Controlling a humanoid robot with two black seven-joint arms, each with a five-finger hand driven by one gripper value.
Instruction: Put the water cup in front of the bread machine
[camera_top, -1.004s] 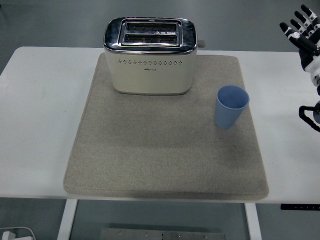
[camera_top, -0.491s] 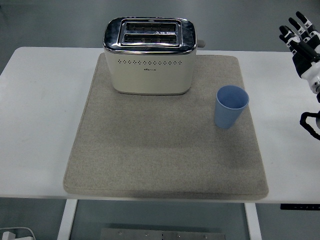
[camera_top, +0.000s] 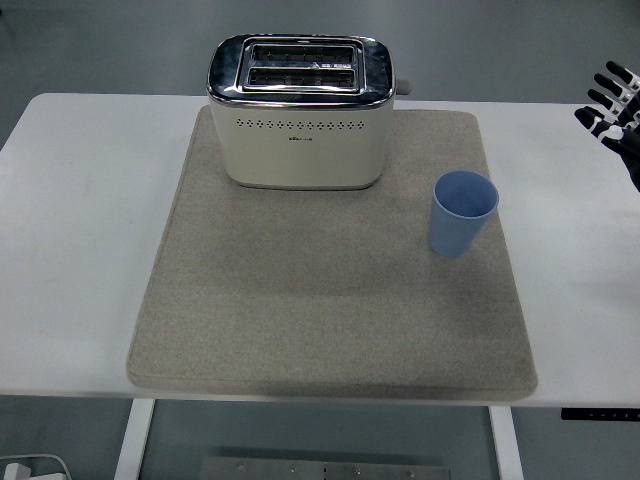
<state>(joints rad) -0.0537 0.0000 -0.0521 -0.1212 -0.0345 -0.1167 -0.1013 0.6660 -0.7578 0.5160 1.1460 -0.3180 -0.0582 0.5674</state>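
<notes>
The upright light-blue plastic water cup (camera_top: 463, 212) is seen on the grey felt mat (camera_top: 330, 300), right of the cream two-slot bread machine (camera_top: 298, 112), well apart from the empty, spread-fingered right hand (camera_top: 612, 108), which is nearer and up-right of it.

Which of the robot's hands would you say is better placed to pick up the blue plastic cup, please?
Probably the right hand: it shows at the right edge, on the side of the blue plastic cup; no left hand is in view.
</notes>
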